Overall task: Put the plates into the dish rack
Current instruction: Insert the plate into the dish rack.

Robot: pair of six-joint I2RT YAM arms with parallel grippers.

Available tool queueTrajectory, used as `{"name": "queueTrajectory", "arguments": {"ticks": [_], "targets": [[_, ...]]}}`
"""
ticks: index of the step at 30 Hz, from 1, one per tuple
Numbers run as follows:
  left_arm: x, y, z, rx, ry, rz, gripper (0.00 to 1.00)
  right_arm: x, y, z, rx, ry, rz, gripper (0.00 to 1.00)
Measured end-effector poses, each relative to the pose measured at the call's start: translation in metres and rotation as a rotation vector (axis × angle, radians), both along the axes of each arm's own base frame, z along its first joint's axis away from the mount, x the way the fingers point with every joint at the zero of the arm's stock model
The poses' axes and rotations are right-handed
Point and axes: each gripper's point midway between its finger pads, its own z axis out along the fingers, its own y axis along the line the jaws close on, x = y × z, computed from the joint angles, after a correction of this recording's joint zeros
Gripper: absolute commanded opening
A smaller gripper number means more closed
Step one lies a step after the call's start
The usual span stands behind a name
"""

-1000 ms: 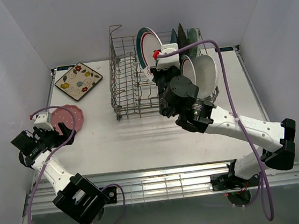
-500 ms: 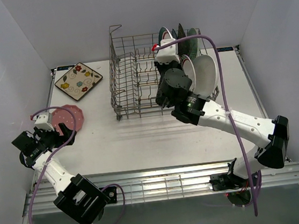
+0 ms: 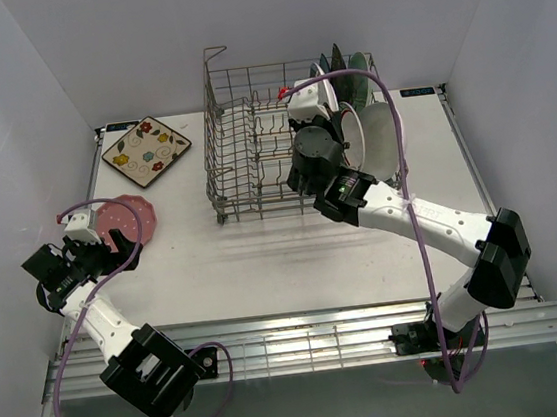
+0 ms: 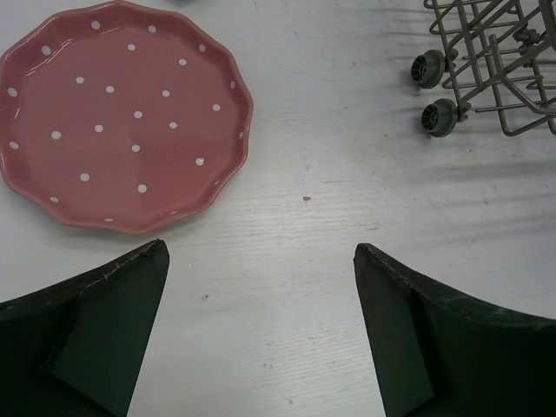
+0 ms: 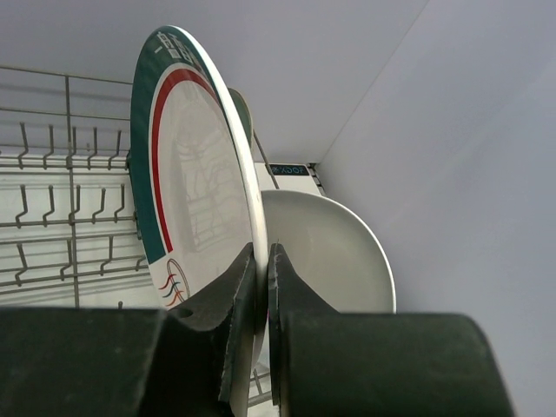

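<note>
my right claw (image 5: 263, 261) pinches the green-rimmed plate (image 5: 195, 191) by its rim, and lowering it crooked could knock the white plate (image 5: 326, 252) alongside.

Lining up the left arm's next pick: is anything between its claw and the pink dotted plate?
Nothing visible. The left claw hangs open above the table; the pink dotted plate lies flat ahead of it, only table between. The dish rack is off to the side.

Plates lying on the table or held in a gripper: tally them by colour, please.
pink dotted plate, on the table: 1
cream floral square plate, on the table: 1
green-rimmed white plate, clamped in the right gripper: 1
Total: 3
</note>
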Motion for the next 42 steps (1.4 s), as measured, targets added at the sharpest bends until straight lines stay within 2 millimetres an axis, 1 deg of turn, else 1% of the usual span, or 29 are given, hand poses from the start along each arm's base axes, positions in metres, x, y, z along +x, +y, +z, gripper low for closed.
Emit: {"name": "queueTrajectory", "arguments": {"ticks": [4, 8, 11, 16, 18, 25, 33, 38, 42], "targets": [[0.0, 0.0, 0.0, 0.0, 0.0, 0.0, 0.98, 0.01, 0.001, -0.016, -0.021, 0.02, -0.009, 0.08], [0.0, 0.0, 0.0, 0.002, 0.0, -0.001, 0.98, 0.027, 0.007, -0.042, -0.026, 0.076, 0.042, 0.08], [0.0, 0.0, 0.0, 0.003, -0.001, -0.001, 0.98, 0.037, 0.006, -0.06, -0.004, 0.116, 0.067, 0.08], [0.0, 0.0, 0.0, 0.004, -0.001, -0.001, 0.98, 0.045, -0.001, -0.074, 0.029, 0.149, 0.07, 0.08], [0.0, 0.0, 0.0, 0.004, -0.001, -0.001, 0.98, 0.046, 0.0, -0.079, 0.035, 0.158, 0.069, 0.08], [0.0, 0.0, 0.0, 0.004, -0.002, -0.001, 0.98, 0.056, 0.0, -0.106, 0.024, 0.221, 0.07, 0.08], [0.0, 0.0, 0.0, 0.005, -0.002, -0.001, 0.98, 0.064, -0.012, -0.114, 0.034, 0.236, 0.035, 0.08], [0.0, 0.0, 0.001, 0.006, -0.003, -0.001, 0.98, 0.076, -0.009, -0.132, 0.024, 0.272, 0.021, 0.08], [0.0, 0.0, 0.001, 0.007, -0.004, -0.001, 0.98, 0.081, -0.005, -0.148, 0.026, 0.3, 0.027, 0.08]]}}
